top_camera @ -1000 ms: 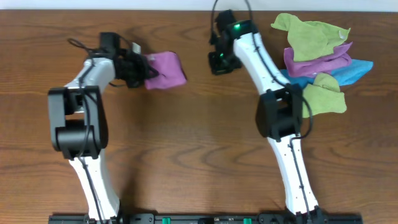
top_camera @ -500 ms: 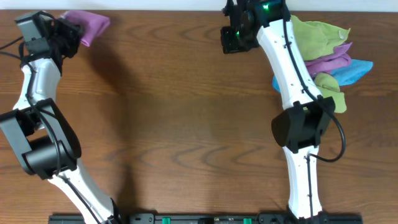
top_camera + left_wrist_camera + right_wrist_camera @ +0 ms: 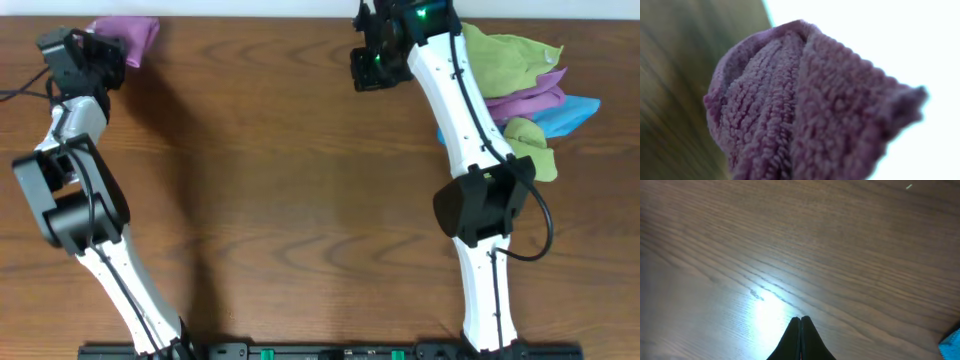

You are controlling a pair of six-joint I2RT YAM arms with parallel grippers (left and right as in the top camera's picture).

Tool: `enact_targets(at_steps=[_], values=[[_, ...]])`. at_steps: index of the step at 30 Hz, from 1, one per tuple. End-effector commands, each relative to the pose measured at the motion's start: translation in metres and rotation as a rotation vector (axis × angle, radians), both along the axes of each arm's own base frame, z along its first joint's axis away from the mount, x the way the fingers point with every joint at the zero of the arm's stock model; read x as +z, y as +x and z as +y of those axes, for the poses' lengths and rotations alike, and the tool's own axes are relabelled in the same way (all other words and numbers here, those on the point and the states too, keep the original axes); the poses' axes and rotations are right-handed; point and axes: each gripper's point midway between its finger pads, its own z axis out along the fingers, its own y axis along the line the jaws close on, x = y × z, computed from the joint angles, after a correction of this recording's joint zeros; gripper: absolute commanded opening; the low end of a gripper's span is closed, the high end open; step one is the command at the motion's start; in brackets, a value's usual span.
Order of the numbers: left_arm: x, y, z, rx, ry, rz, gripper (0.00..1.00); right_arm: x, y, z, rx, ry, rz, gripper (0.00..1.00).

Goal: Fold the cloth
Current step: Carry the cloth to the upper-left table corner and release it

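A bunched purple cloth [image 3: 128, 35] hangs at the far left corner of the table, held by my left gripper [image 3: 105, 50]. In the left wrist view the purple cloth [image 3: 805, 110] fills the middle of the frame, blurred, and hides the fingers. My right gripper [image 3: 368, 62] is at the far edge near the middle, above bare wood. In the right wrist view its fingertips [image 3: 800, 321] are pressed together with nothing between them.
A pile of cloths lies at the far right: green [image 3: 505, 55], purple [image 3: 530, 98], blue [image 3: 570, 115] and another green [image 3: 530, 150]. A blue corner [image 3: 952, 342] shows in the right wrist view. The right arm [image 3: 470, 130] crosses the pile's left side.
My left gripper has carried the purple cloth from the middle left of the table to the far left corner. My right gripper has risen higher above nearly the same spot.
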Motion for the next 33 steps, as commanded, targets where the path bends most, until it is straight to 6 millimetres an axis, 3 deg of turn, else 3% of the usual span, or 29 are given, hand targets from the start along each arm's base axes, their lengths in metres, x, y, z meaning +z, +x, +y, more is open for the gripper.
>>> enact_targets(at_steps=[1, 8, 17, 18, 19, 20, 23, 25, 29, 33], values=[[-0.007, 0.017, 0.014, 0.014, -0.019, -0.024, 0.06, 0.011, -0.003, 0.005, 0.017, 0.001, -0.022, 0.01], [-0.031, 0.042, 0.014, -0.022, -0.049, -0.030, 0.06, 0.011, -0.002, 0.005, 0.016, 0.002, -0.025, 0.02], [-0.037, 0.046, 0.008, -0.028, -0.022, -0.020, 0.06, 0.013, 0.004, 0.007, -0.006, 0.019, -0.047, 0.02], [-0.040, 0.044, 0.006, -0.031, -0.031, -0.005, 0.37, 0.014, 0.005, 0.007, -0.006, 0.019, -0.049, 0.02], [-0.043, 0.042, 0.005, -0.045, -0.046, 0.006, 0.55, 0.014, 0.005, 0.007, -0.006, 0.019, -0.048, 0.01], [-0.044, 0.040, 0.005, -0.053, -0.057, 0.015, 0.63, 0.014, 0.005, 0.007, -0.006, 0.019, -0.049, 0.01], [-0.044, 0.036, 0.003, -0.088, -0.085, 0.015, 0.67, 0.014, 0.005, 0.007, -0.008, 0.020, -0.048, 0.01], [-0.045, 0.031, 0.003, -0.105, -0.109, 0.030, 0.95, 0.014, 0.005, 0.007, -0.009, 0.021, -0.047, 0.01], [-0.046, 0.017, 0.008, -0.111, -0.135, 0.095, 0.95, 0.014, 0.004, 0.008, -0.021, 0.028, -0.040, 0.02], [-0.027, 0.003, 0.011, -0.158, -0.054, 0.127, 0.95, 0.014, 0.004, 0.009, -0.019, 0.031, -0.039, 0.02]])
